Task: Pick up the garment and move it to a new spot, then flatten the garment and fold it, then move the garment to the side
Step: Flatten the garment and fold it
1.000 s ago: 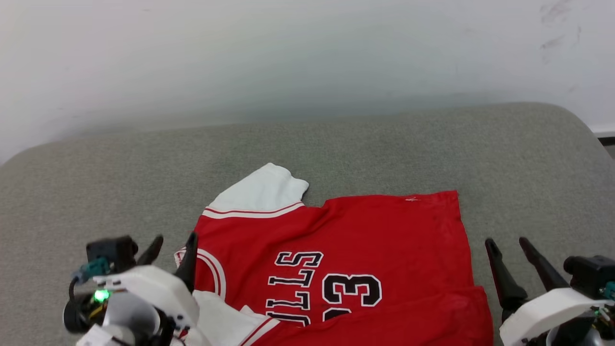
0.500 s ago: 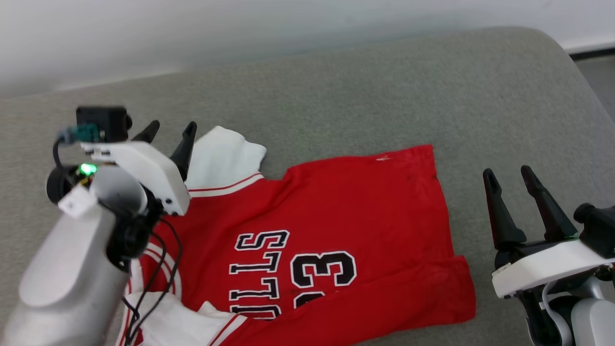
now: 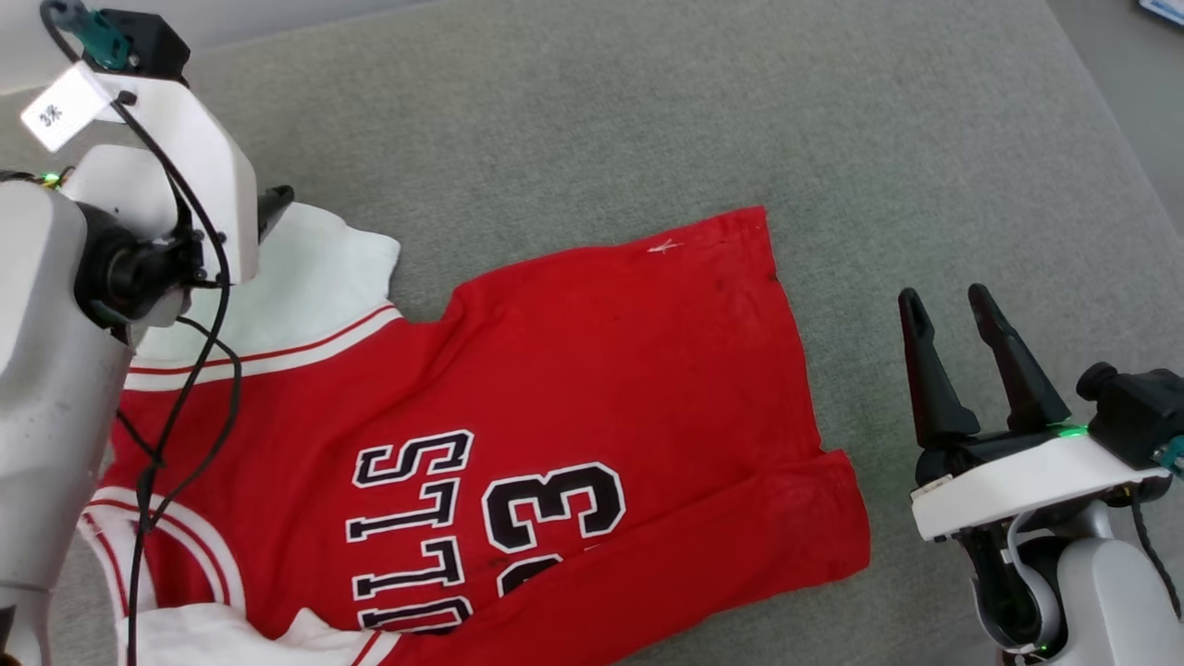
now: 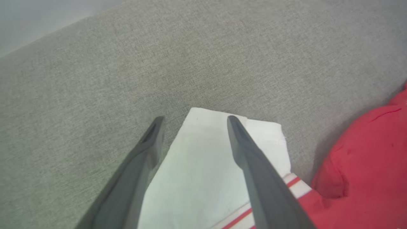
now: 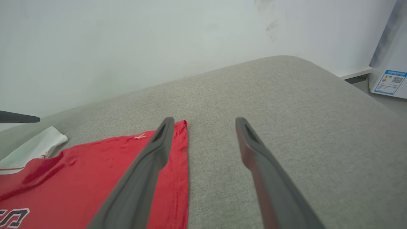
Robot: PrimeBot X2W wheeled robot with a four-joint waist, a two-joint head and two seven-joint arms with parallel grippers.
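**Head view.** The garment [image 3: 592,370], a red jersey with white sleeves, lies flat on the grey cushion [image 3: 592,120], spreading from centre toward 8 o'clock. The left gripper [image 3: 268,205] sits at 10 o'clock over the white sleeve [image 3: 314,268]; its opening cannot be judged here. The right gripper [image 3: 942,301] sits at 4 o'clock, fingers spread wide and empty, beside the hem and apart from it.

**Left wrist view.** Jaws stand wide and hold nothing. The finger at 5 o'clock overlaps the sleeve. The finger at 7 o'clock overlaps the cushion at the sleeve's edge. Contact cannot be determined.

**Right wrist view.** Jaws stand wide and empty. The finger at 7 o'clock overlaps the hem corner. The finger at 5 o'clock is over bare cushion. A wall [image 5: 127,47] stands at 12 o'clock and a labelled white unit [image 5: 389,81] at 2 o'clock.
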